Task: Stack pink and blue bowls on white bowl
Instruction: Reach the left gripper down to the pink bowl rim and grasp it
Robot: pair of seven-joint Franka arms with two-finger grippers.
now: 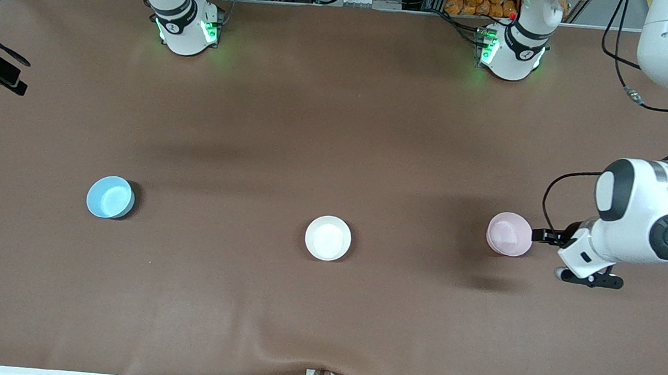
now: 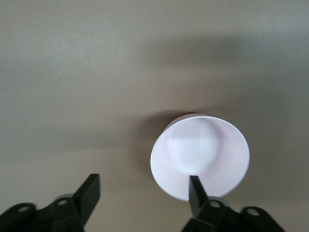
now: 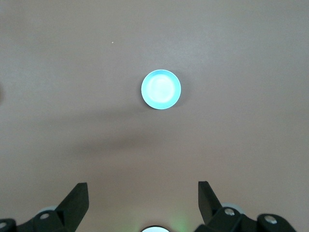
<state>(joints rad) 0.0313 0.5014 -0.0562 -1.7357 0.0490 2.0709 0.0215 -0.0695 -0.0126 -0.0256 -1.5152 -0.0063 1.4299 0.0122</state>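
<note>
We have three bowls in a row across the brown table (image 1: 323, 307): the blue bowl (image 1: 110, 197) toward the right arm's end, the white bowl (image 1: 328, 238) in the middle, and the pink bowl (image 1: 509, 234) toward the left arm's end, all well apart from one another and none stacked yet

Our left gripper (image 2: 142, 193) is still above the pink bowl's rim on the side away from the white bowl. In the left wrist view its fingers are spread, one fingertip (image 2: 195, 188) showing just over the bowl's edge and the other standing off over bare table, so nothing is grasped yet. We judge the step in hand to be pinching the pink bowl's wall

To do it well, we want one finger inside the rim and the other outside it, both low enough to bite the wall and not just the lip, since the glaze looks slippery. We should close squarely so the bowl does not tilt or skate away, then lift straight up before travelling toward the white bowl. Over the white bowl we should centre the pink one, lower it until it seats, and only then let go

Our right gripper (image 3: 142, 200) hangs high over the table with its jaws wide and empty, looking down at the blue bowl, and this arm waits
</note>
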